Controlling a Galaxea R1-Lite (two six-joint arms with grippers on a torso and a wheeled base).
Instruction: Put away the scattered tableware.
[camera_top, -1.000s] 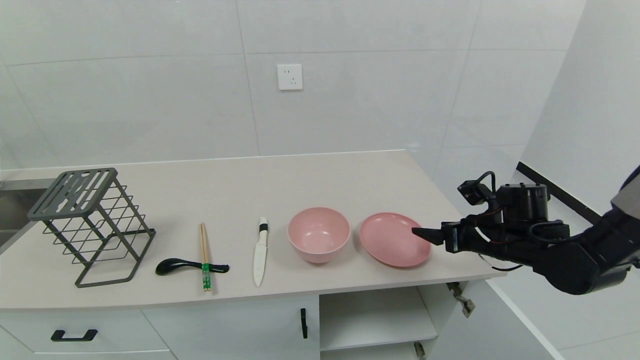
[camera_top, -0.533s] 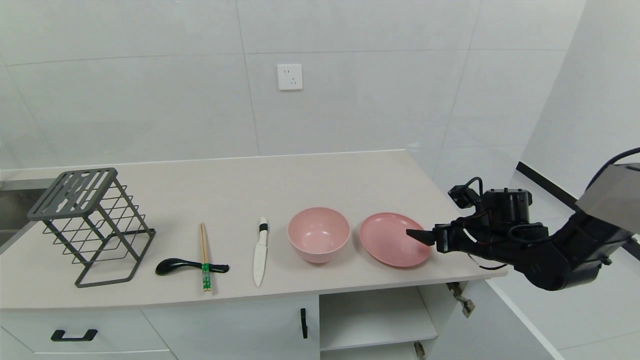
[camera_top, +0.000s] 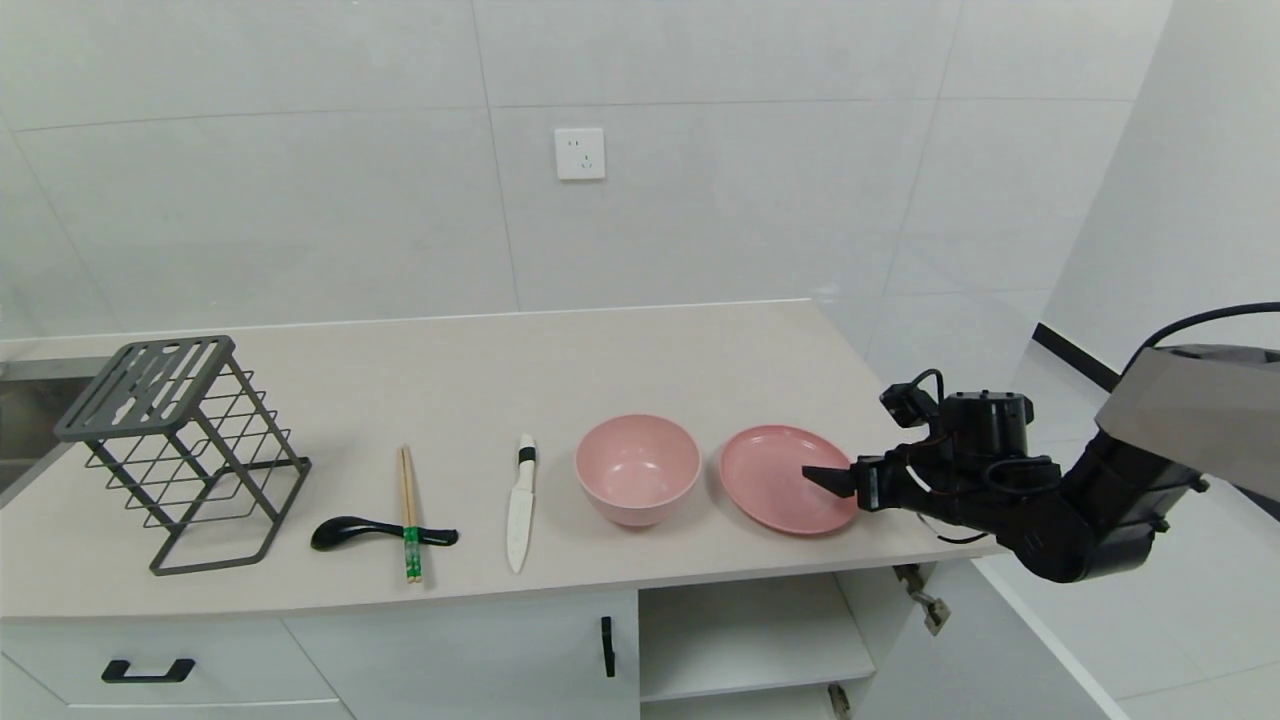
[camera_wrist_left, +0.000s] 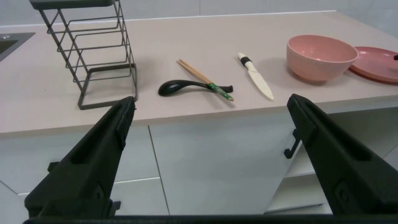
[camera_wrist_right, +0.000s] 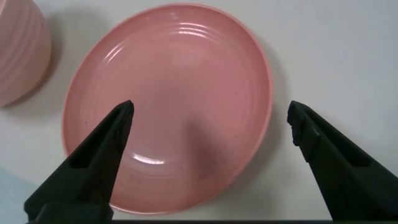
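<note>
Nothing put away yet, all 5 pieces sit on the counter (camera_top: 500, 370): spoon (camera_top: 370, 532), chopsticks (camera_top: 409, 510), knife (camera_top: 520, 505), bowl (camera_top: 637, 468), plate (camera_top: 775, 480). Right hand (camera_top: 820, 478) hovers over the plate's right rim, wide open, gripping nothing.

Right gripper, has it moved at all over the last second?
Yes. The right gripper has crept toward the robot's left, farther in over the pink plate from its right rim, closer to the pink bowl.
</note>
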